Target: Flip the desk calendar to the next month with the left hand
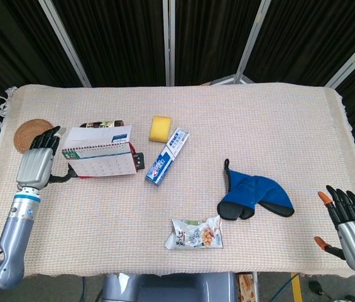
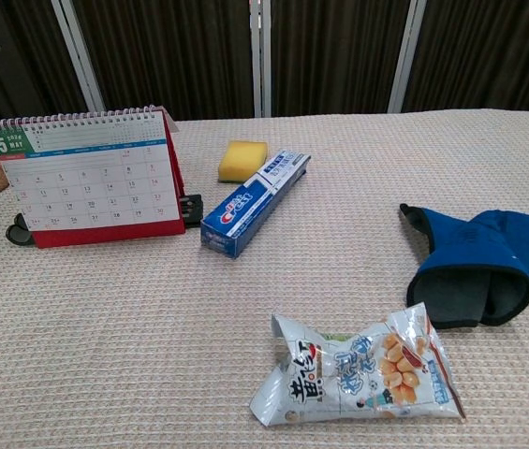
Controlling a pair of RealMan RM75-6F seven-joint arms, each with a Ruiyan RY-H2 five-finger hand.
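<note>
The desk calendar (image 1: 100, 158) (image 2: 88, 176) stands upright at the table's left on a red base, its spiral binding on top and a month page with a green "5" tab facing the chest view. My left hand (image 1: 36, 162) hovers just left of it, fingers spread, holding nothing and apart from the pages. Only the tips of two digits of that hand show at the chest view's upper left edge. My right hand (image 1: 349, 224) is held open above the table's near right corner, far from the calendar.
A woven coaster (image 1: 27, 134) lies behind my left hand. A yellow sponge (image 1: 160, 128), a toothpaste box (image 1: 166, 156), a blue oven mitt (image 1: 256, 197) and a snack bag (image 1: 196, 233) lie across the middle. A black clip (image 2: 189, 205) sits beside the calendar.
</note>
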